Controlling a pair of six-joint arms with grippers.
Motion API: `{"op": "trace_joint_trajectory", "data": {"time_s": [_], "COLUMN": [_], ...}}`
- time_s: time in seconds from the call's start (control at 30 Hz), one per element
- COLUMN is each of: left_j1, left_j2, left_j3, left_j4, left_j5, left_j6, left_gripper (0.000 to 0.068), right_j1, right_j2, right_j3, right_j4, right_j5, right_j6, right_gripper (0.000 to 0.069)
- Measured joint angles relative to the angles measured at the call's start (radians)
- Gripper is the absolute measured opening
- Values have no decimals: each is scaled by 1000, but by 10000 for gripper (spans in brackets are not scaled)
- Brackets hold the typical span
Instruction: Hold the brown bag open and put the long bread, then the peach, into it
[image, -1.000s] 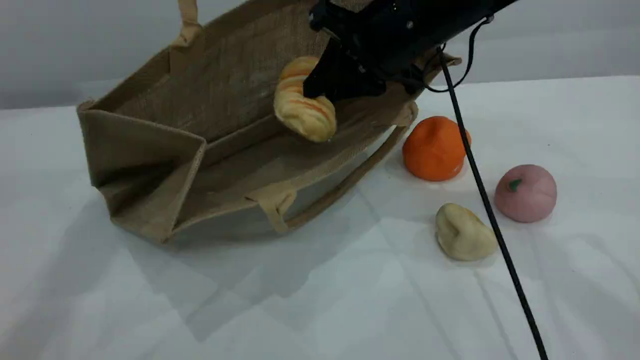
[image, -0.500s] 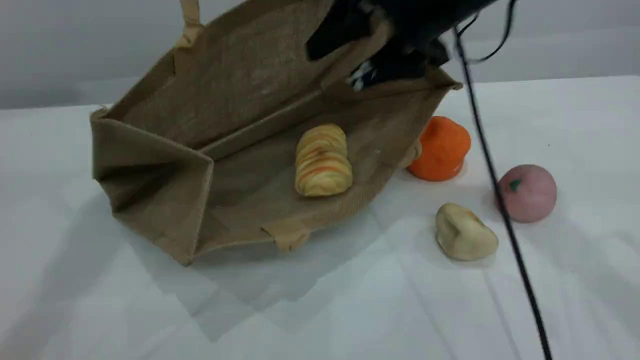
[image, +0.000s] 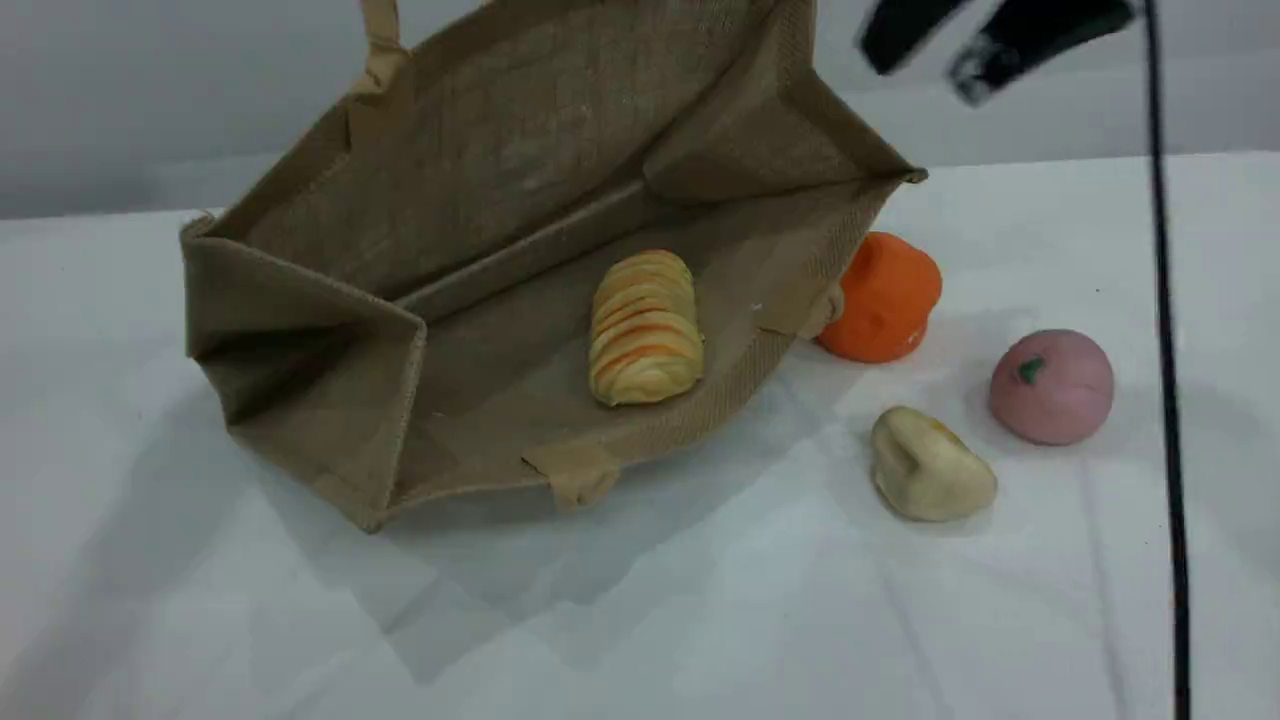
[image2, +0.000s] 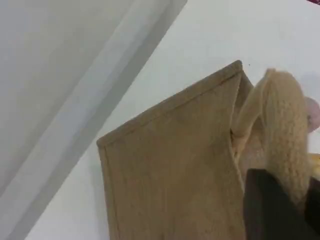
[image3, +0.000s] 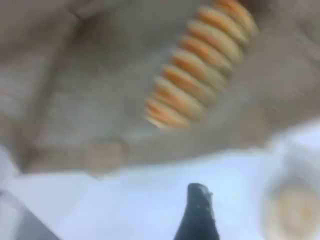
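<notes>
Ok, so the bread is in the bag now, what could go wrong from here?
1. The long bread lies close to the low front rim of the brown bag; a tug on the bag might roll it out.
2. The bag is open only because the left pincer holds one handle; a slip would probably collapse it.
3. An orange fruit and a pale lump lie between the peach and the bag's mouth; a low carry could knock them.

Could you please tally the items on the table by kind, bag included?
Bag: 1, the brown bag
Bread: 1, the long bread, inside the bag
Round fruit: 2, the peach and the orange fruit
Pale beige lump: 1
Total: 5
</notes>
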Motion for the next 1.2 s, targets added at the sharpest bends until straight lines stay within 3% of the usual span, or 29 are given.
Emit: {"op": "trace_joint_trajectory", "data": {"time_s": [0.13, 0.37, 0.83, 1.2], "left_j1": [0, 0, 0, 0], "left_j2": [0, 0, 0, 0], "left_j3": [0, 0, 0, 0], "left_j4": [0, 0, 0, -1], "left_j5": [0, 0, 0, 0], "left_j6": [0, 0, 0, -4], "left_gripper": [96, 96, 96, 96], "right_j1": [0, -1, -1, -1], "right_j2": [-6, 54, 241, 321], "right_j3": [0, 0, -1, -1], "right_j4": [-218, -390, -447, -479], "right_j5": [23, -31, -153, -174], "right_j6": [136, 212, 209, 209], "right_gripper": [491, 491, 490, 489]}}
